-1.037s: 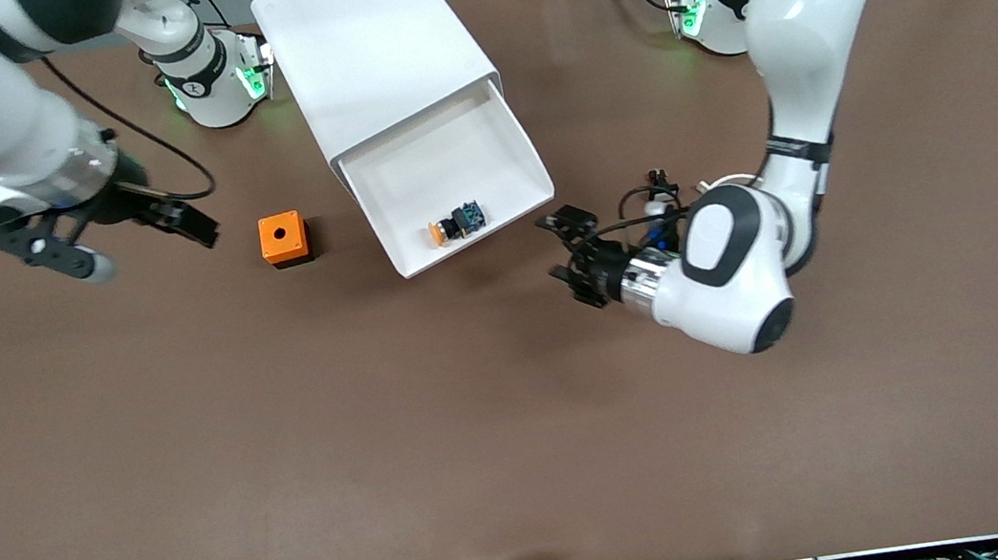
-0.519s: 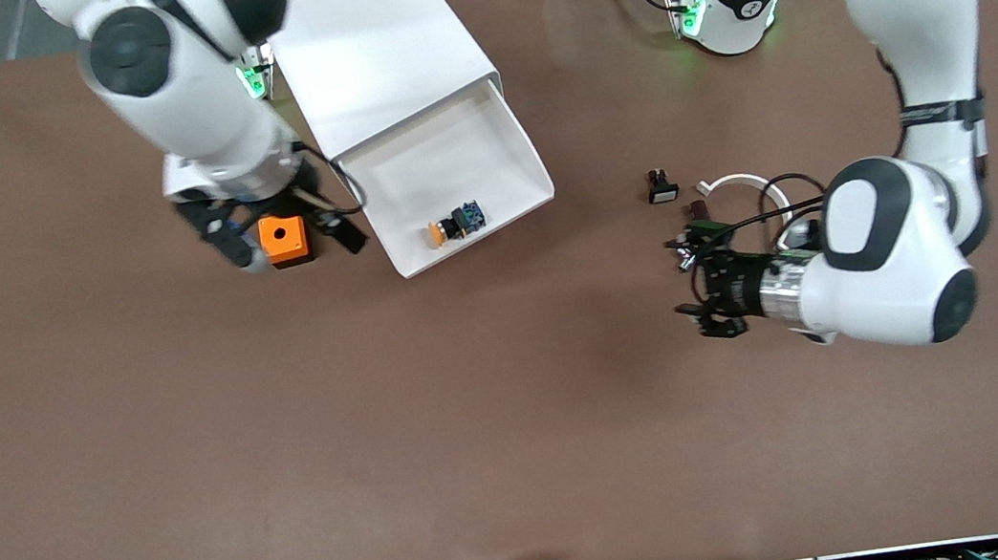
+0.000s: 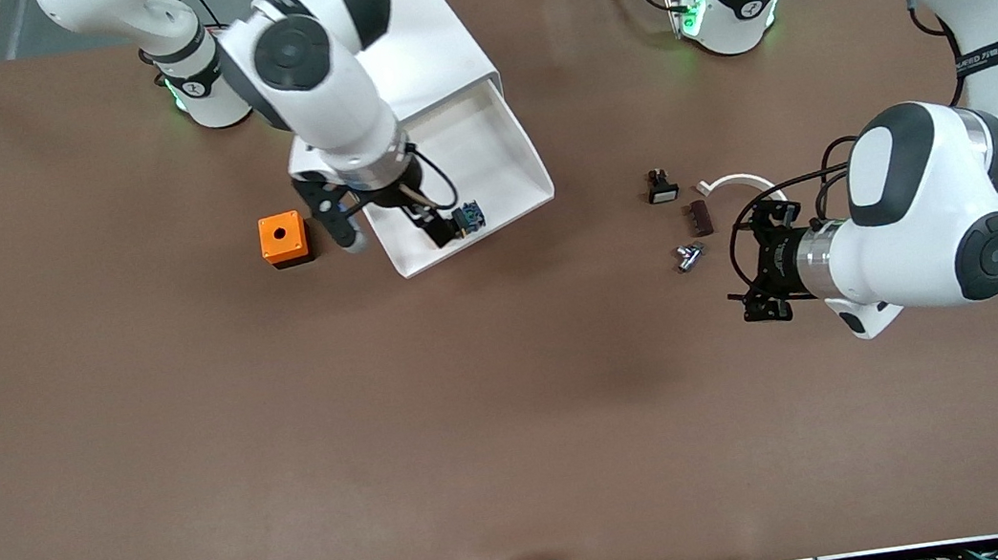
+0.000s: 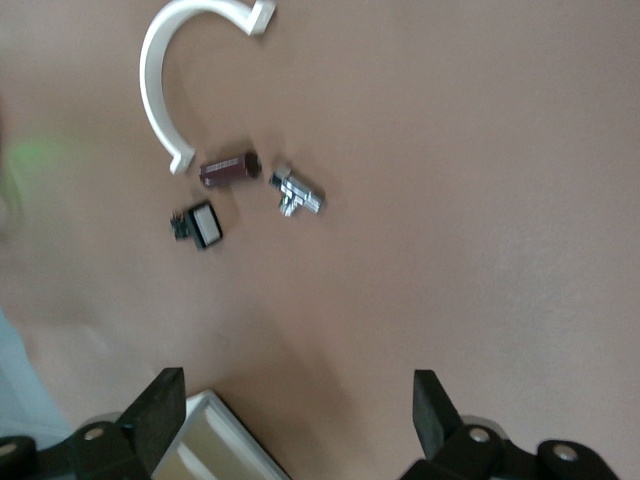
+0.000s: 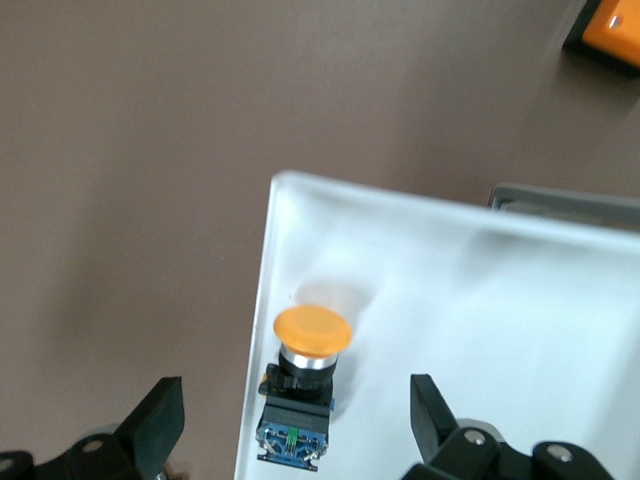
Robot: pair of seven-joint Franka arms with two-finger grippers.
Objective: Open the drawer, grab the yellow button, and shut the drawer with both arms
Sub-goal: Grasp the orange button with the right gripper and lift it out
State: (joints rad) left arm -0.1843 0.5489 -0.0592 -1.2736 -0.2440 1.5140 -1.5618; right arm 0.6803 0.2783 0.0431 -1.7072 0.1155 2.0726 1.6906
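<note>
The top drawer [image 3: 490, 141] of the white cabinet [image 3: 373, 56] is pulled out. The button lies in it near the front corner; its blue rear part [image 3: 471, 216] shows, and a finger hides the cap. In the right wrist view the button [image 5: 298, 395] lies on the drawer floor [image 5: 450, 300] with its orange cap pointing sideways. My right gripper [image 3: 391, 227] [image 5: 295, 420] is open over that corner, a finger on each side of the button, not gripping it. My left gripper [image 3: 763, 269] [image 4: 295, 415] is open and empty over the table toward the left arm's end.
An orange cube with a hole [image 3: 282, 239] sits beside the drawer toward the right arm's end. Near the left gripper lie a black switch with a white face [image 3: 662, 189], a white curved strip [image 3: 737, 181], a brown piece [image 3: 700, 217] and a metal part [image 3: 687, 257].
My right gripper has moved from over the orange cube to over the drawer's front corner, around the button. My left gripper has drawn farther away from the drawer, uncovering the small parts.
</note>
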